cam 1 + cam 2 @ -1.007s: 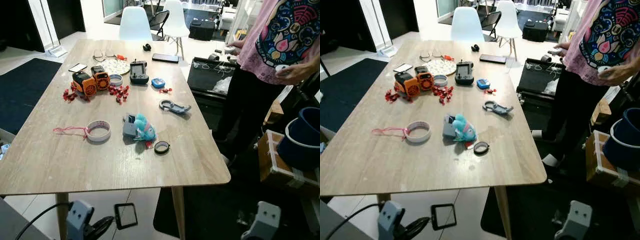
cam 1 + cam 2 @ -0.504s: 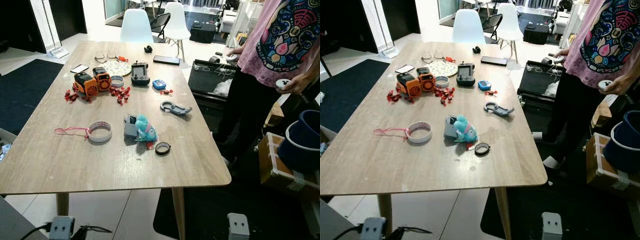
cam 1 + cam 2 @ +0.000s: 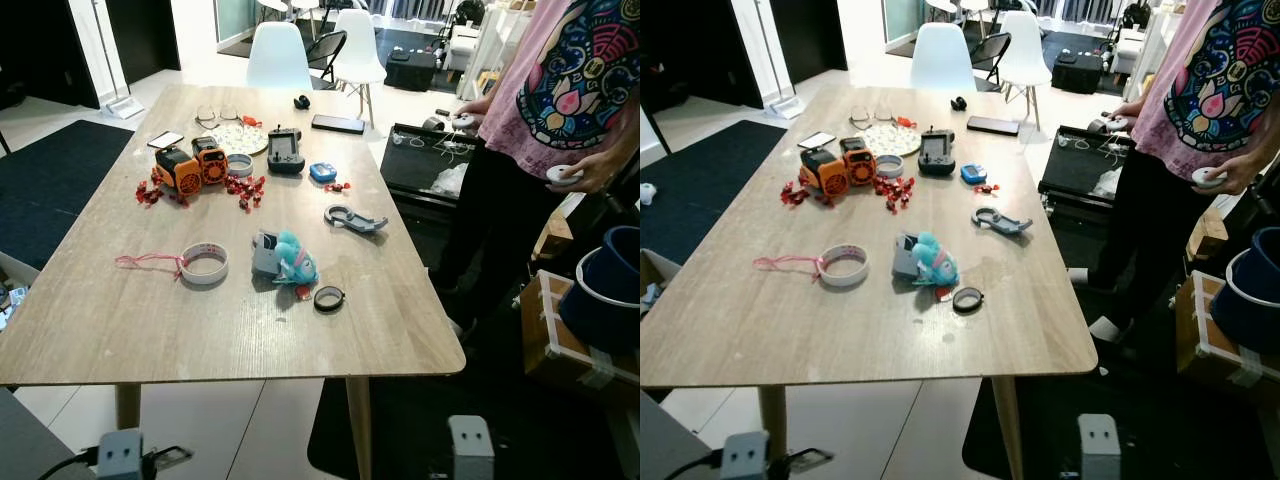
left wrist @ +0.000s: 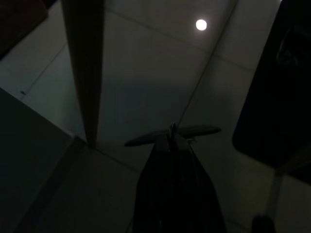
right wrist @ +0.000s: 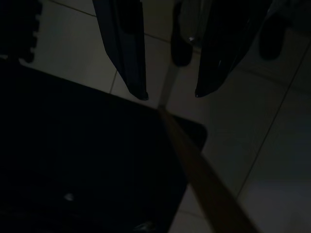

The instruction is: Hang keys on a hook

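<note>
Meanwhile the keys (image 3: 283, 259) lie mid-table, well above the spread right pincer (image 5: 170, 94) and pressed-together left pincer (image 4: 171, 133).

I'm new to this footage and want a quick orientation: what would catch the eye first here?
A long wooden table strewn with small things: a blue plush toy near the middle, a roll of tape to its left, and two orange gadgets further back among red bits. To the table's right stands a person in a pink patterned shirt, something white in hand. Both arms hang low under the table edge.
</note>
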Controlling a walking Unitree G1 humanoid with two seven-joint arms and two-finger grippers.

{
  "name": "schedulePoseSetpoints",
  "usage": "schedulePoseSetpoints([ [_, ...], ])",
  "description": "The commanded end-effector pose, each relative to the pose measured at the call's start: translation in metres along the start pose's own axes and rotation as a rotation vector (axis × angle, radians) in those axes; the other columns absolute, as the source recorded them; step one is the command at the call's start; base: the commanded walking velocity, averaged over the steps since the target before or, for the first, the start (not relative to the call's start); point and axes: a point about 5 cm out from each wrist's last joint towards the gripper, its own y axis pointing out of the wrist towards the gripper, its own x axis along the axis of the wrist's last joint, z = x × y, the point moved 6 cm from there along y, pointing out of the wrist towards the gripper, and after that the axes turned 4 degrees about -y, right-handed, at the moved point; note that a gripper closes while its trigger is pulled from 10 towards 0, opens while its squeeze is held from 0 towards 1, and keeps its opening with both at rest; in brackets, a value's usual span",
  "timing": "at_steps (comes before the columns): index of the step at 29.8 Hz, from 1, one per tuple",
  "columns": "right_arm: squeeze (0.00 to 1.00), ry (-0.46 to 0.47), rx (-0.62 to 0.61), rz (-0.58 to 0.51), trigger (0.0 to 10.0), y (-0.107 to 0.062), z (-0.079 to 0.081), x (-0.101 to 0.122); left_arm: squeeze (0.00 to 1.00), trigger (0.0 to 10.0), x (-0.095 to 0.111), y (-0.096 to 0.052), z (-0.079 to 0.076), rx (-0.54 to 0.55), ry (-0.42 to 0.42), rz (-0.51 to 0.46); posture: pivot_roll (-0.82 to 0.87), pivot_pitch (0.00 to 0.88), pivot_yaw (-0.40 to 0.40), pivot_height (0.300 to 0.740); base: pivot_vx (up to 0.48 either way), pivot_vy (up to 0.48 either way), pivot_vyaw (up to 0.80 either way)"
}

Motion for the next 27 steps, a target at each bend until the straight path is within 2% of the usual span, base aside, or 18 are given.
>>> schedulePoseSetpoints([
  [1, 0.0, -0.05, 0.031, 0.03, 10.0, -0.001, 0.005, -0.006, 0.0, 10.0, -0.008, -0.001, -0.007, -0.023, 0.029, 0.027, 0.06, 0.027, -0.048, 0.74, 0.0, 0.0, 0.0],
  [5, 0.0, -0.118, 0.058, 0.038, 10.0, 0.0, 0.013, -0.007, 0.0, 10.0, -0.01, 0.001, -0.011, -0.027, 0.022, 0.039, 0.06, 0.027, -0.049, 0.74, 0.0, 0.0, 0.0],
  [9, 0.0, -0.171, 0.081, 0.043, 10.0, 0.001, 0.019, -0.007, 0.0, 10.0, -0.014, 0.002, -0.013, -0.022, 0.011, 0.059, 0.06, 0.03, -0.052, 0.74, 0.0, 0.0, 0.69],
  [14, 0.0, -0.215, 0.106, 0.023, 10.0, 0.002, 0.026, -0.002, 0.0, 10.0, -0.017, 0.002, -0.009, 0.009, 0.002, 0.073, 0.06, 0.033, -0.054, 0.74, 0.0, 0.0, 0.8],
  [27, 0.0, -0.236, 0.136, 0.002, 10.0, 0.004, 0.035, 0.004, 0.0, 10.0, -0.024, -0.004, 0.002, 0.03, 0.014, 0.093, 0.07, 0.033, -0.055, 0.74, 0.0, 0.0, 0.8],
])
